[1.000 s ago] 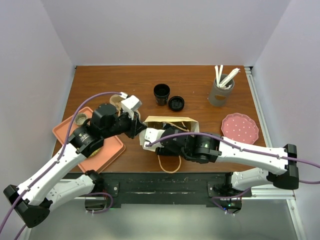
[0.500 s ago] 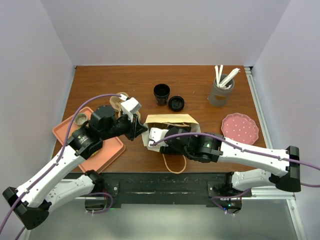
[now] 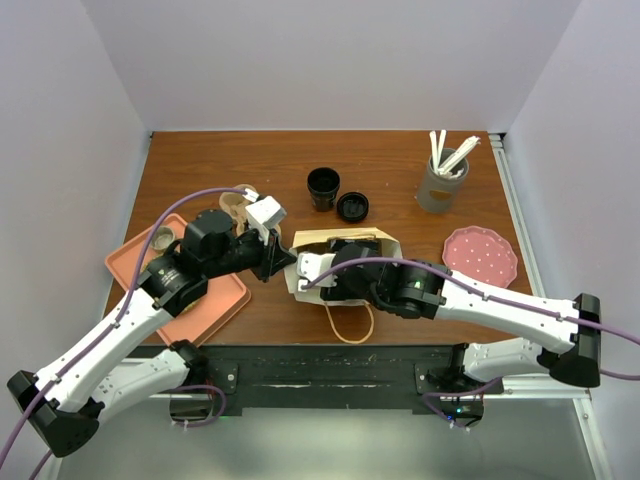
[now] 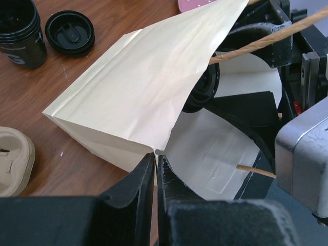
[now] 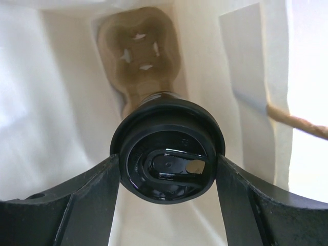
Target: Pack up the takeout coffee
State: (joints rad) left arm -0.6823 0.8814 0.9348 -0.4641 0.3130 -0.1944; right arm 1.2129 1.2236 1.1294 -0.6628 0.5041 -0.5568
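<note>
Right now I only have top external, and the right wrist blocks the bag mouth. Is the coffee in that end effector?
Observer: Yes. The right wrist view shows the takeout coffee, lid on, clamped between the fingers of the right end effector, inside the paper bag.
Operator: Anything below it?
Observer: A brown pulp cup carrier sits deeper in the bag, past the cup. I cannot tell whether they touch.
Operator: Is the left side holding the bag?
Observer: The left wrist view shows the left end effector pinched shut on a corner of the bag's rim.
</note>
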